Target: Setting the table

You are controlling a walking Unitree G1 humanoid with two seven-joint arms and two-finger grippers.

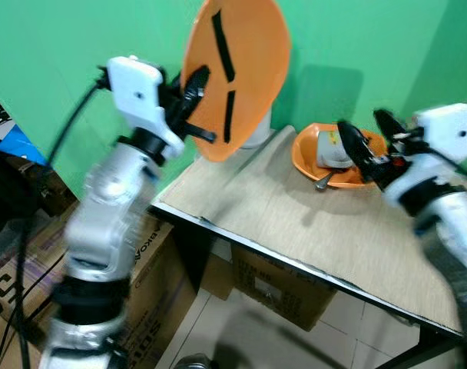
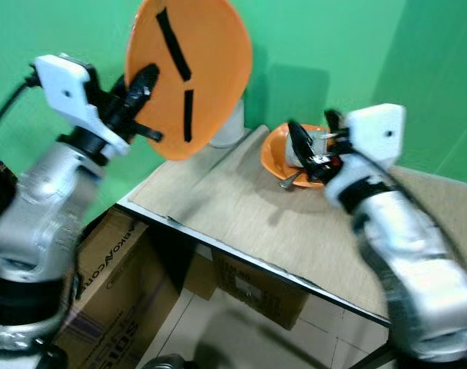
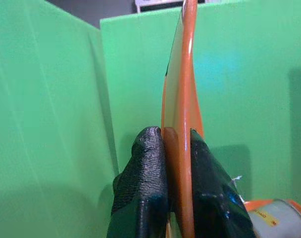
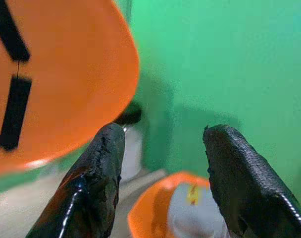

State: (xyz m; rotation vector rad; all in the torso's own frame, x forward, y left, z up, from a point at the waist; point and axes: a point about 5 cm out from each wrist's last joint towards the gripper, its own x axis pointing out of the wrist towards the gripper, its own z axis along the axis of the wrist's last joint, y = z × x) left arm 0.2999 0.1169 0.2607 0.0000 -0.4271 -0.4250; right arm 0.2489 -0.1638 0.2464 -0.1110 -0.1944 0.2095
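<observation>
My left gripper (image 1: 197, 106) is shut on the rim of an orange plate (image 1: 237, 73) marked with black tape strips, holding it upright and high above the left end of the table (image 1: 295, 231); the left wrist view has both fingers (image 3: 145, 183) pinching the plate (image 3: 182, 99) edge-on. My right gripper (image 1: 369, 138) is open and hovers above an orange bowl (image 1: 304, 154) at the table's back, which holds a white cup (image 1: 332, 150) and a spoon (image 1: 324, 181). The right wrist view looks past its spread fingers (image 4: 98, 178) to the bowl (image 4: 150, 213).
A white cylindrical container (image 1: 256, 132) stands behind the plate at the back of the table. Green walls (image 1: 57, 38) close in behind and to the left. Cardboard boxes (image 1: 276, 288) sit under and left of the table on a tiled floor.
</observation>
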